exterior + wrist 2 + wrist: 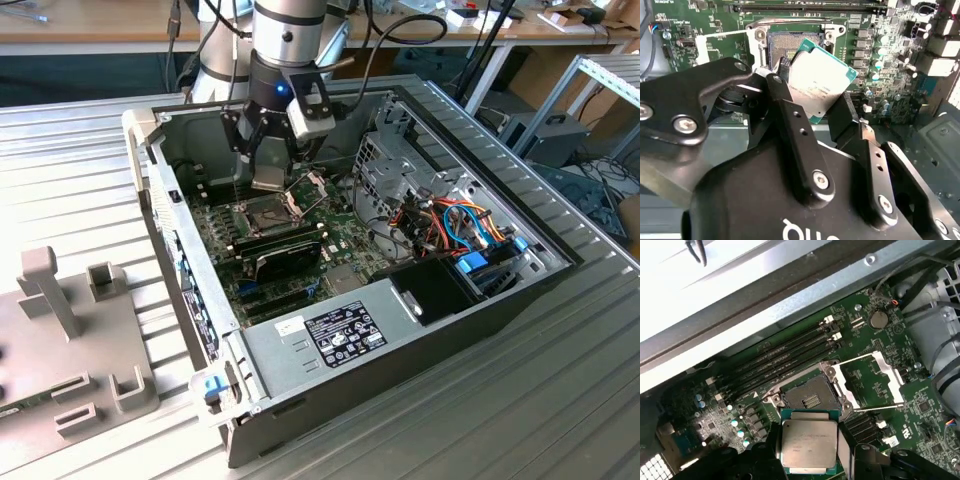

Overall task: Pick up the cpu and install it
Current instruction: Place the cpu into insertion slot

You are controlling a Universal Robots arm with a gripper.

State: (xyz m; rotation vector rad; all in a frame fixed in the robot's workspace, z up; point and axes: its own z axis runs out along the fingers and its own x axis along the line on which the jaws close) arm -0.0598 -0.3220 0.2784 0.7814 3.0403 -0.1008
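- Fingers (790,117) of the gripper (815,102) are clenched on opposite edges of the cpu (817,77), its metal top visible in both wrist views.
- Exterior view: the cpu is held at 12 o'clock of the dark socket (265,212), not seated.
- Socket frame (308,188) is hinged open at 2 o'clock of the socket.

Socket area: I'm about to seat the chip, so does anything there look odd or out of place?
Nothing stands out. The socket is bare, its frame is swung open beside it, and the gripper holds the cpu by its edges, near the socket.
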